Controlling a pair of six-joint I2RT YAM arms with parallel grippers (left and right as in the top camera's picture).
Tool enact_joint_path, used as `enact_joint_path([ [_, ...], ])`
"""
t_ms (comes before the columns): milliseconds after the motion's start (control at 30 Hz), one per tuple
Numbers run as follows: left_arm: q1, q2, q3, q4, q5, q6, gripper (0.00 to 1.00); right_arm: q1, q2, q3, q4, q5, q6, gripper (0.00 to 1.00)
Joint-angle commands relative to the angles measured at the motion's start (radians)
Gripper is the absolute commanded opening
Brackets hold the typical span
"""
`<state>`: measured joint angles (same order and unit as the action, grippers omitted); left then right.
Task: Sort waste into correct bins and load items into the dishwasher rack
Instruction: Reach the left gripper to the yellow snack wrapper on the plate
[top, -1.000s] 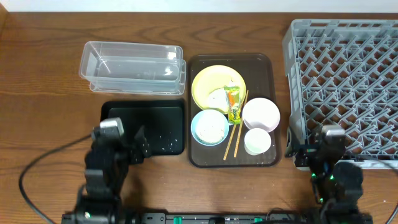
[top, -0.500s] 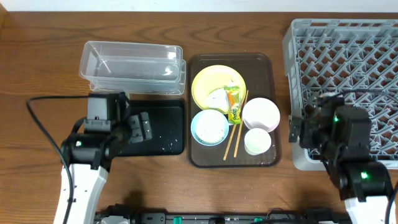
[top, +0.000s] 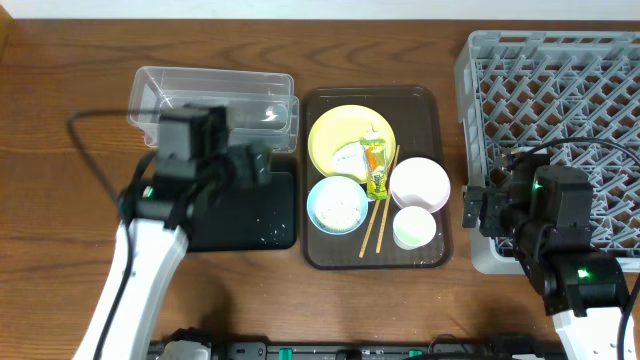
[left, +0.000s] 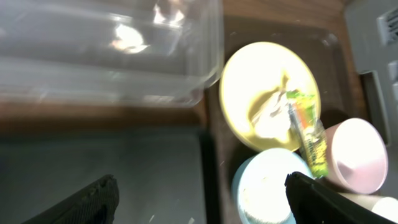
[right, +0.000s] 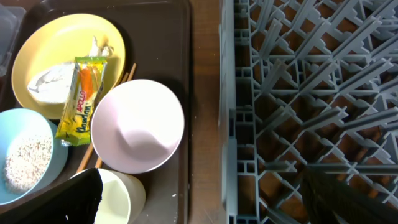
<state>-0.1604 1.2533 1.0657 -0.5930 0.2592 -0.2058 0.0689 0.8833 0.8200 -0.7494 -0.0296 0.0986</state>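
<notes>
While left gripper (left: 202, 196) & right gripper (right: 211, 199) gape empty, grabbing green-yellow-orange wrapper (top: 375, 168) at left's 3 o'clock may snag thin wooden chopsticks (top: 378, 208) alongside.

A brown wooden bench (top: 40, 220) is filling the view, its grain running side to side. Beyond the brown serving tray (top: 425, 110), a pale strip (top: 300, 6) is edging the bench's far side. Even light is falling on the wood on either side of the tray.
</notes>
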Motion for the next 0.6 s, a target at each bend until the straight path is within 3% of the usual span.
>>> enact_joint_path([
  [0, -0.066, 0.106, 0.107, 0.02, -0.017, 0.007, 0.88, 0.006, -0.001, 0.019, 0.002, -0.004, -0.002, 0.99],
  [400, -0.359, 0.44, 0.163, 0.277, -0.017, -0.005, 0.83, 0.006, -0.001, 0.019, 0.0, -0.004, -0.002, 0.99],
  [567, -0.415, 0.547, 0.163, 0.343, -0.017, -0.089, 0.78, 0.006, -0.001, 0.019, 0.0, -0.004, -0.002, 0.99],
])
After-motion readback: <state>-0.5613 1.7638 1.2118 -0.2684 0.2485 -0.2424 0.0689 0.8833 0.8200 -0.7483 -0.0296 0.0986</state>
